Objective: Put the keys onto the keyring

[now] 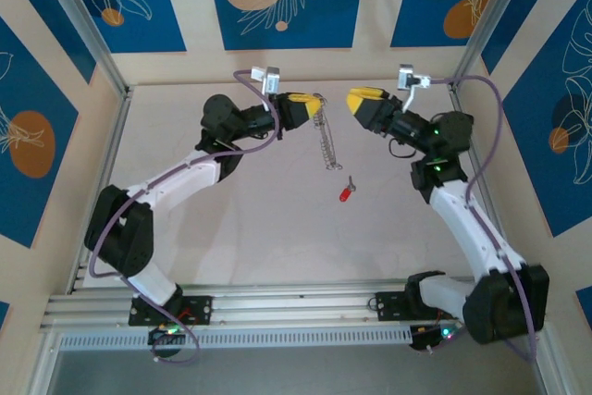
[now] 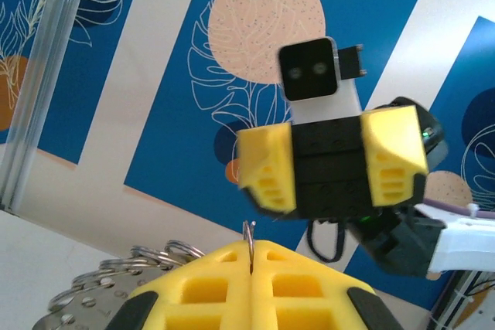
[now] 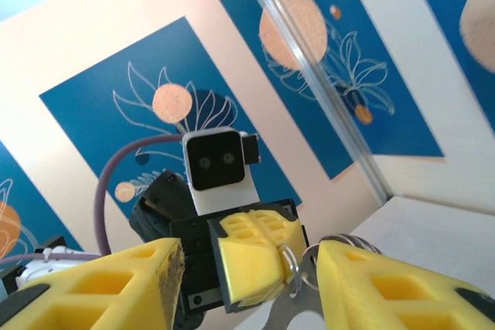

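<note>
Yellow pads of the left tool are pressed together, clamped on a thin silvery loop of the keyring; in the left wrist view that loop stands edge-on in the seam between the pads, with more coiled loops bunched just to one side. Top view: the chain runs from the left tool's tip toward the near side of the desk as a narrow beaded strand; cannot tell whether its lower end rests on the surface. Key, red head and short metal blade, lies flat on the desk just past the chain's lower end, apart from it, roughly midway between the two arms and untouched by either. Right tool faces the left tool tip to tip, near but with a gap between them in the top view. Its fingers stand well apart with nothing gripped; in the right wrist view they frame the left tool's tip and the pinched loop
</note>
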{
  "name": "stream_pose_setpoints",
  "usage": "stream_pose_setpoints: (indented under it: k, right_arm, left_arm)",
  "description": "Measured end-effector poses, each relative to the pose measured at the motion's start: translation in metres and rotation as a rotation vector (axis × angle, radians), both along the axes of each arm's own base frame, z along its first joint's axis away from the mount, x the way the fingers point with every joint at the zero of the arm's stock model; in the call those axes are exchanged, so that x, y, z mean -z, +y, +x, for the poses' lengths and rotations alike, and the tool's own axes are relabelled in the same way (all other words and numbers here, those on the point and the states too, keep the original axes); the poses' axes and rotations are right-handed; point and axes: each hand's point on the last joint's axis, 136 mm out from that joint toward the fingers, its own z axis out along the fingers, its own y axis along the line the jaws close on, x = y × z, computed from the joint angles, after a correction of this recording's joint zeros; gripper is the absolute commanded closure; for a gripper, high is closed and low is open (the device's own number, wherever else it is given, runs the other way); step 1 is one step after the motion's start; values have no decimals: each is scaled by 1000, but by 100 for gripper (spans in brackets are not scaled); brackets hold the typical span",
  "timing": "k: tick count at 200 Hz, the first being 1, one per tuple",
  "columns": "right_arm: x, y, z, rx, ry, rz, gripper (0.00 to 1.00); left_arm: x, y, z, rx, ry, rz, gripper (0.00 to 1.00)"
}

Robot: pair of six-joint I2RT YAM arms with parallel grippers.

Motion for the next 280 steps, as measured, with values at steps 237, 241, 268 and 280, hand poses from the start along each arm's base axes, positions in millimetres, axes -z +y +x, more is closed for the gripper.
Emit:
stream_pose_setpoints:
  k: [237, 241, 268, 280]
  right_arm:
    - [189, -35, 24, 242, 540, -123, 49]
    - [190, -34, 24, 240, 542, -124, 49]
    - [195, -34, 26, 240, 555, -128, 49]
    - [197, -34, 27, 243, 560, -129, 49]
  left_arm:
    - [-55, 43, -70, -141, -648, -102, 100]
    - [-55, 42, -72, -136, -656, -98, 100]
    - [-54, 41, -78, -112, -704, -81, 100]
    - [-54, 40, -79, -106, -716, -73, 100]
